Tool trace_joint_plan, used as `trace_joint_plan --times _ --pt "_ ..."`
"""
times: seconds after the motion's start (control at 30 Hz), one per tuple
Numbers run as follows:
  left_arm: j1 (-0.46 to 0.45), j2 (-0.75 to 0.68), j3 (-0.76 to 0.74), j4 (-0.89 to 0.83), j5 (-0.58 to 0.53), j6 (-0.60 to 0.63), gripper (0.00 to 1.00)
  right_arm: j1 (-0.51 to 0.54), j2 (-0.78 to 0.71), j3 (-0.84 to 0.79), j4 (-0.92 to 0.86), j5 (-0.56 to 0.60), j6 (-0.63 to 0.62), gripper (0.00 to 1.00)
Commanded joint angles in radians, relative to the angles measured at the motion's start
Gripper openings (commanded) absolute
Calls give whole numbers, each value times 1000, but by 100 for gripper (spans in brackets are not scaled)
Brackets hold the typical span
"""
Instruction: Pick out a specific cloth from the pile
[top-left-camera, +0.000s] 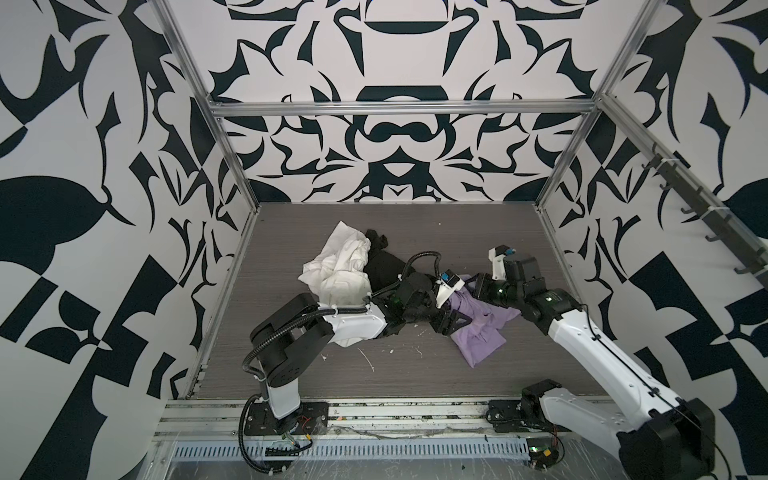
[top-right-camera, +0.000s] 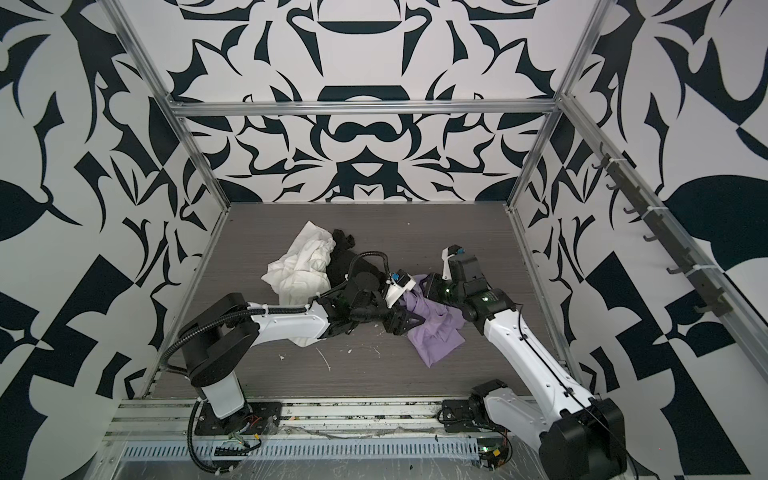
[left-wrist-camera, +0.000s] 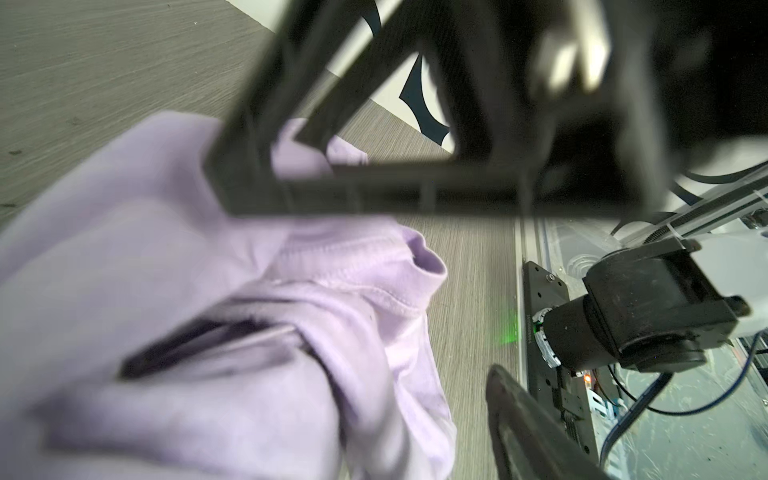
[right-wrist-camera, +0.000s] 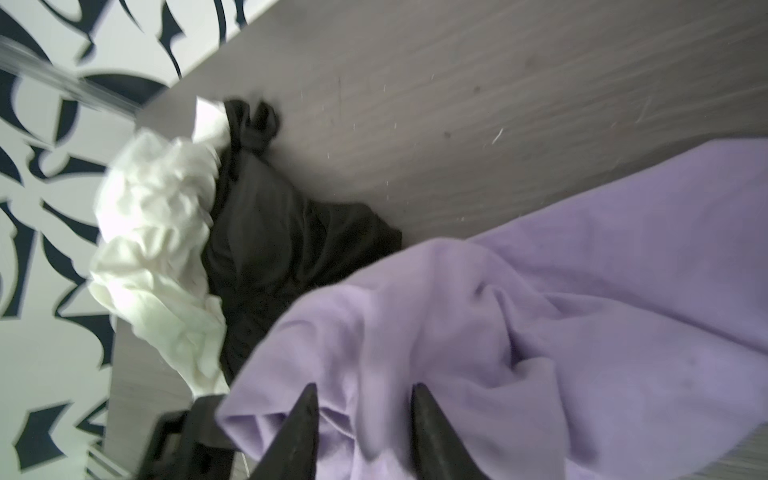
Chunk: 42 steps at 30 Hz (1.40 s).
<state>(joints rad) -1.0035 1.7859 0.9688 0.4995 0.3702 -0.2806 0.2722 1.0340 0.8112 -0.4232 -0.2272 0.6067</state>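
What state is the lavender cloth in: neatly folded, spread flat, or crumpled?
Crumpled. In both top views the lavender cloth lies bunched in irregular folds on the table, and the right wrist view shows deep creases.

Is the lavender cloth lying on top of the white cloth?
No: in a top view the lavender cloth lies on the table to the right of the white cloth, with the black cloth between them.
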Motion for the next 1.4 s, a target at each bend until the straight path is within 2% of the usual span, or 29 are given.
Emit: trace_joint_plan --times 0.0,0.17,0.3,0.43,0.6,0.9,1.1,1.23,1.37 --pt "5 8 33 48 2 6 70 -69 -6 61 -16 -51 -36 42" --pt "5 8 34 49 4 5 70 -158 5 53 5 -77 -29 43" --pt "5 12 40 48 6 3 70 -235 34 9 37 -80 -15 28" --pt "5 18 56 40 12 3 70 -298 133 -23 16 -70 -14 17" --pt "2 33 82 39 28 -9 70 -314 262 -71 1 -105 -29 8" --pt "-15 113 182 37 65 -23 70 -314 349 -306 206 -213 88 4" --pt "-18 163 241 17 85 -17 70 -324 247 -341 188 -186 113 4" --pt "-18 183 267 0 84 -7 70 -367 120 -288 88 -157 101 6" --pt "-18 204 298 -45 75 -9 64 -405 29 -208 -45 -143 53 8"
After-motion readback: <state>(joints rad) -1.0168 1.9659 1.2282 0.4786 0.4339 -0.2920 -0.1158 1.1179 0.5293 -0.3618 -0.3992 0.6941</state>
